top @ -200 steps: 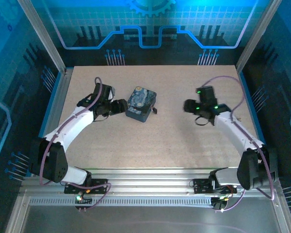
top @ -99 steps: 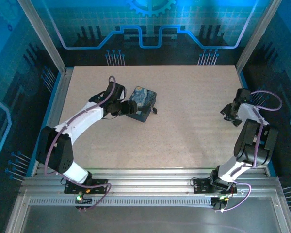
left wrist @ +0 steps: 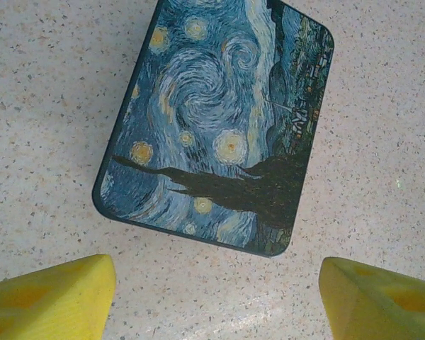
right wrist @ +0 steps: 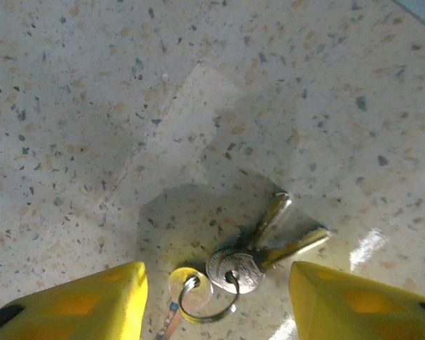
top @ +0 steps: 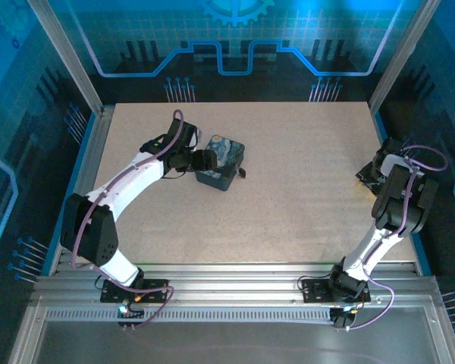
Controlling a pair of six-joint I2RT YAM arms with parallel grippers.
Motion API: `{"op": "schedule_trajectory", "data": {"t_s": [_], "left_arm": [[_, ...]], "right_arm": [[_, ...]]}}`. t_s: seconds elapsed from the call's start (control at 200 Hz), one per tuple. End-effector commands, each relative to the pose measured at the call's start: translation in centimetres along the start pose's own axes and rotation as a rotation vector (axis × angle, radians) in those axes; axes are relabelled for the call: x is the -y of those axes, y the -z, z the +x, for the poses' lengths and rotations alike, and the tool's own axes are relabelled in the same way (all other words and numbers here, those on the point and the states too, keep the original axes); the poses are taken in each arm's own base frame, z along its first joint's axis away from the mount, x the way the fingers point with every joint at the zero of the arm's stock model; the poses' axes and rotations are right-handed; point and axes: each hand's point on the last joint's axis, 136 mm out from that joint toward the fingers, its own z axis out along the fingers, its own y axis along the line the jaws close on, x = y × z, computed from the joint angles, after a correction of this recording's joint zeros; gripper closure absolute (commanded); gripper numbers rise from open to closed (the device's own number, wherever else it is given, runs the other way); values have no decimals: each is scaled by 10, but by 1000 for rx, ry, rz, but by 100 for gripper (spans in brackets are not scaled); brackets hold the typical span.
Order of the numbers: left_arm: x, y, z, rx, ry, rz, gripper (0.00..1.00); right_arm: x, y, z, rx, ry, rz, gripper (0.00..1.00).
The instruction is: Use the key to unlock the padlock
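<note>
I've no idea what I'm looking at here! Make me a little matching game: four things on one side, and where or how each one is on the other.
Things:
1. rectangular dark blue metal tin with a starry-night picture
2. bunch of silver metal keys on a ring
3. left end effector
4. right end effector

Places:
A. open, right above the keys
B. lying near the right edge of the speckled table
C. open, close to the tin
D. resting a little left of the table's middle

Pairs: 1-D, 2-B, 3-C, 4-A.
</note>
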Motion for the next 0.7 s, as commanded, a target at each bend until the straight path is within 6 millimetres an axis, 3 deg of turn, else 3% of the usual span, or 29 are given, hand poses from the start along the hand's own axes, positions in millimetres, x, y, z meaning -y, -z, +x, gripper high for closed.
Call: {"op": "schedule_trajectory", "data": {"t_s": [0.0,0.13,0.315,0.475,0.695], "left_arm": [[2,-2,-4,-7,-22,-5,23],[4,-7,-5,-15,-24,0,23],[6,0,-8,5,-38,7,23],[4,7,-9,18,-41,3,23],[6,18,-3,42,-27,30,23]], "right_arm": [[-6,-2,-5,-16,-5,-28,45],[-8,-5,-4,-40,7,-28,60],[-6,-9,7,-68,20,-37,69],[-10,1,13,-69,36,-80,77],[-39,23,37,-69,150,-147,82]]}}
